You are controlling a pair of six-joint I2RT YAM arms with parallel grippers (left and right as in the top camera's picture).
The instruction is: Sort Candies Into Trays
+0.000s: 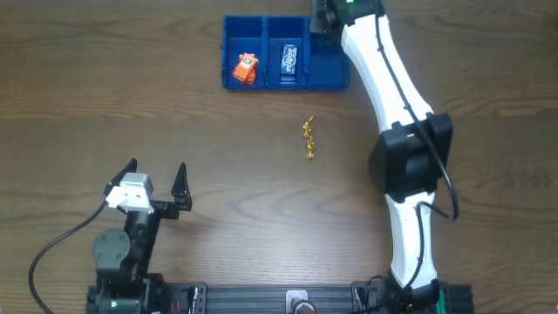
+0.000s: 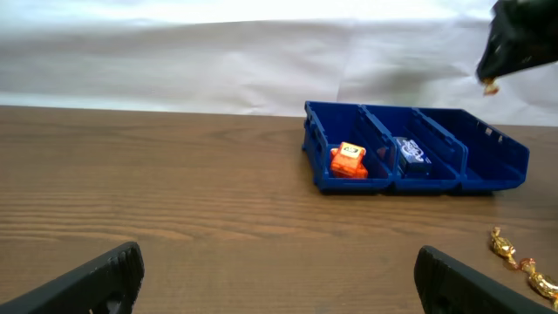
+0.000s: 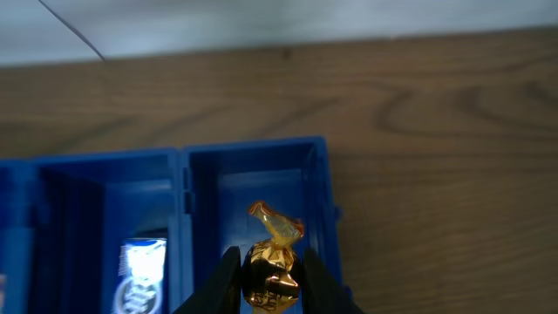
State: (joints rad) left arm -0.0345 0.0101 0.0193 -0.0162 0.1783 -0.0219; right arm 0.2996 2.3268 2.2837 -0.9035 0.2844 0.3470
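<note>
- Right gripper [image 3: 268, 272] is at the end of the long white right arm [image 1: 384, 70]. It hangs above the blue tray [image 1: 327, 68]. Its two fingers are pinched tight on a gold candy [image 3: 275, 231]. The candy is up in the air over the tray's end box, the one with nothing in it.
- Blue tray has three boxes in a row. Two of them have candy in them.
- Left gripper [image 1: 157, 173] sits well away from the tray, out past the tray's orange-candy end and back toward the arm bases. Its fingers are spread wide and hold nothing.
- Two orange candies lie in the tray's other end box.
- Blue-wrapped candy [image 1: 290, 61] lies in the tray's middle box.
- One loose gold candy [image 1: 308, 128] and a second loose gold candy [image 1: 311, 151] lie on the brown table [image 1: 105, 105]. They are near the tray, on the side toward the arm bases, just beside each other.
- It looks like the drop step: the gold candy is about to go into its own box. Next, I think the right gripper should come down a little so the candy does not bounce out. Then it should open its fingers. After that, two gold candies are left to fetch.
</note>
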